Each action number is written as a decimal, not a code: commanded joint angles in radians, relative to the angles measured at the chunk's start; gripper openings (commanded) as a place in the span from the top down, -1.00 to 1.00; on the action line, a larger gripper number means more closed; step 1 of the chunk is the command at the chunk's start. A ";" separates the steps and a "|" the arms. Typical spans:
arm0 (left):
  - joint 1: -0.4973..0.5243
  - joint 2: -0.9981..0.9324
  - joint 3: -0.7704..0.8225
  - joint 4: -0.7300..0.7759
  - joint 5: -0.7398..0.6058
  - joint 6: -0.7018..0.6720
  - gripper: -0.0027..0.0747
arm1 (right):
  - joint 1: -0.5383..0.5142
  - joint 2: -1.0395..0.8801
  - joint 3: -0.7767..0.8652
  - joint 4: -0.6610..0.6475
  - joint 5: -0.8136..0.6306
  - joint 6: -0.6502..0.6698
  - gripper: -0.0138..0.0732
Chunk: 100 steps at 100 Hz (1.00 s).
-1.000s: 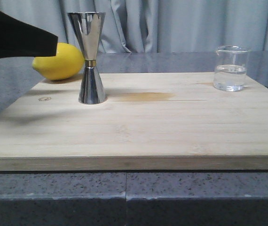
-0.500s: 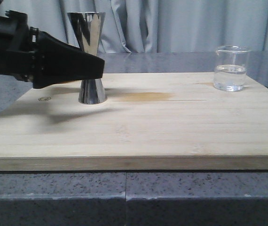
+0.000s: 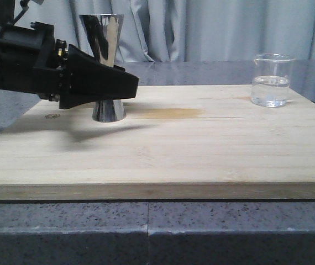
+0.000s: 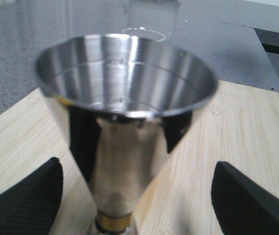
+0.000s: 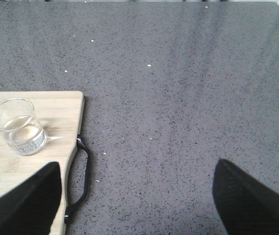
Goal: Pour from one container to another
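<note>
**Q:** ok so where's everything sitting relative to the cutting board (image 3: 163, 149)?

**A:** Going near to far from my seat: the front half of the board is just bare wood. Further back on its left side stands the jigger (image 3: 107, 69), upright, gold band at the waist. My left pincer (image 3: 125, 88) is right at it, and in the left wrist cam its fingers (image 4: 24, 203) are spread wide with the jigger (image 4: 125, 127) between them, not touching either one. So open, nothing gripped.

**Q:** and the beaker?

**A:** The beaker (image 3: 271, 80) is at the board's far right corner, upright, roughly half full of clear liquid, well apart from the jigger. The right pincer (image 5: 137, 205) hangs over the dark tabletop (image 5: 188, 88) off the board's handle side, fingers apart too, holding nothing; the beaker (image 5: 17, 126) sits off to one side of it.
</note>
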 commanded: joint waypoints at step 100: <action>-0.011 -0.039 -0.027 -0.079 0.112 0.052 0.91 | 0.000 0.008 -0.036 0.047 -0.091 -0.053 -0.66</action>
